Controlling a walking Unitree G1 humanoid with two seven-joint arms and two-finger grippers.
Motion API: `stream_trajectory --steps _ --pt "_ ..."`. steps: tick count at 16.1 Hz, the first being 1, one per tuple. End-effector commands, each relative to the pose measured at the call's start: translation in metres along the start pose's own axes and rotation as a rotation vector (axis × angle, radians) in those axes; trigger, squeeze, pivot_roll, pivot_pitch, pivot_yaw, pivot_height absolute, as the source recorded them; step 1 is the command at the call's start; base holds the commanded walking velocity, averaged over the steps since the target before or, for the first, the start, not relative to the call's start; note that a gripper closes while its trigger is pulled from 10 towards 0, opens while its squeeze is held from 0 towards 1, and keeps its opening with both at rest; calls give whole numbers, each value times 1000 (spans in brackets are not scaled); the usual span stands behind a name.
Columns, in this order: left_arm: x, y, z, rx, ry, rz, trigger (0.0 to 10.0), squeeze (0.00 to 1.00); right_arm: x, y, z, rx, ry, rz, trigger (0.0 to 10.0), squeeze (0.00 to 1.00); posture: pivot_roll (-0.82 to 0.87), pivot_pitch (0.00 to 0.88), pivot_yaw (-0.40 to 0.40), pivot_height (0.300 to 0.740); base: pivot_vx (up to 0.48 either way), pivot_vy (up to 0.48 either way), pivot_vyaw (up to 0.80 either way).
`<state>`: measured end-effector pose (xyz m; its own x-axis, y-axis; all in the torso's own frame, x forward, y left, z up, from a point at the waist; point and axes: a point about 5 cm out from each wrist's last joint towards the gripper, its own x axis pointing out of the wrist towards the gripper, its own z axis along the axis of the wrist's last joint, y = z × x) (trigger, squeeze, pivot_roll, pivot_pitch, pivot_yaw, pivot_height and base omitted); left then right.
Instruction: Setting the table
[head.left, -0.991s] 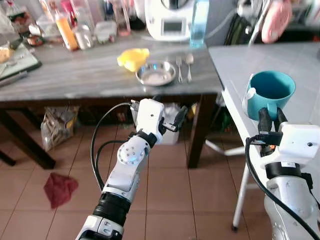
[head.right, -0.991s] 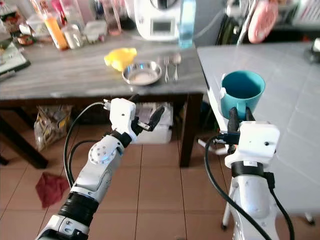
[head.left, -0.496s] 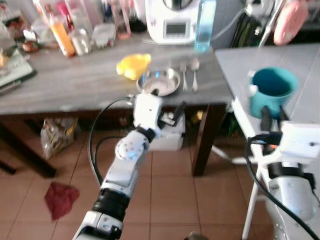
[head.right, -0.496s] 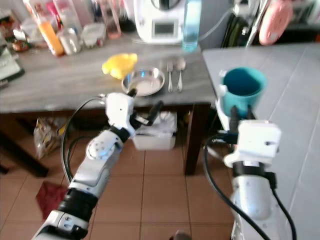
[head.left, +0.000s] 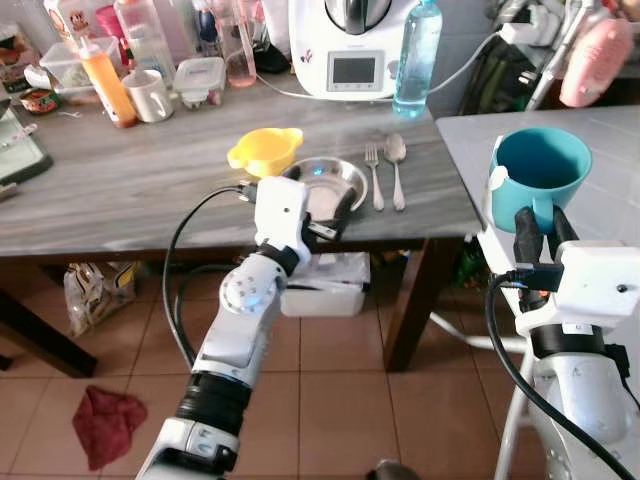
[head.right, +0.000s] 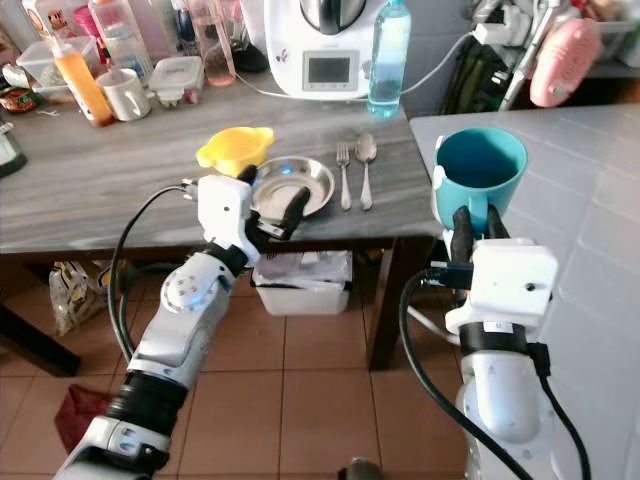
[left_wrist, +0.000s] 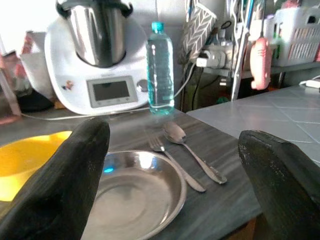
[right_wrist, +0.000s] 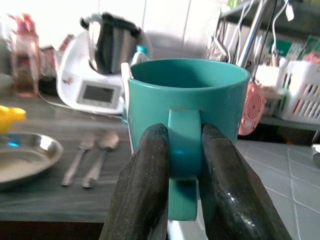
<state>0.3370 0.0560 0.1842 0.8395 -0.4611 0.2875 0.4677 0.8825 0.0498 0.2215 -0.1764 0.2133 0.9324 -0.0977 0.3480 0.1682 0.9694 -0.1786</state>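
My right gripper (head.left: 537, 226) is shut on the handle of a teal mug (head.left: 540, 172), held upright above the edge of the white tiled table; the fingers (right_wrist: 145, 175) pinch the handle from both sides. My left gripper (head.right: 272, 195) is open at the front edge of the grey wooden table (head.left: 120, 190), its fingers in the air, well above the height of a round steel plate (head.left: 345, 178). A fork (head.left: 375, 176) and a spoon (head.left: 396, 162) lie side by side just right of the plate. A yellow bowl (head.left: 265, 150) sits to the plate's far left.
A white kitchen machine (head.left: 350, 45) and a water bottle (head.left: 417, 55) stand at the back of the wooden table, with a white cup (head.left: 150, 95), an orange bottle (head.left: 105, 80) and jars at the back left. The white tiled table (head.left: 610, 130) is on the right. A red cloth (head.left: 100, 425) lies on the floor.
My left gripper has moved forward towards the steel plate. The view has drawn closer to the table. The right gripper still holds the mug.
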Motion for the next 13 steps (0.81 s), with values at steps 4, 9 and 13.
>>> stream_trajectory --steps 4,9,13 --pt "2 4 7 13 -22 13 10000 0 -2 3 8 4 -35 14 10000 0 -62 127 24 714 379 0 287" --pt "2 4 7 13 -24 17 10000 0 -1 4 8 13 -33 16 10000 0 -56 125 25 714 371 0 196" --pt "2 3 8 11 -25 14 10000 0 -1 5 8 3 -35 18 10000 0 -58 125 24 714 351 0 0"
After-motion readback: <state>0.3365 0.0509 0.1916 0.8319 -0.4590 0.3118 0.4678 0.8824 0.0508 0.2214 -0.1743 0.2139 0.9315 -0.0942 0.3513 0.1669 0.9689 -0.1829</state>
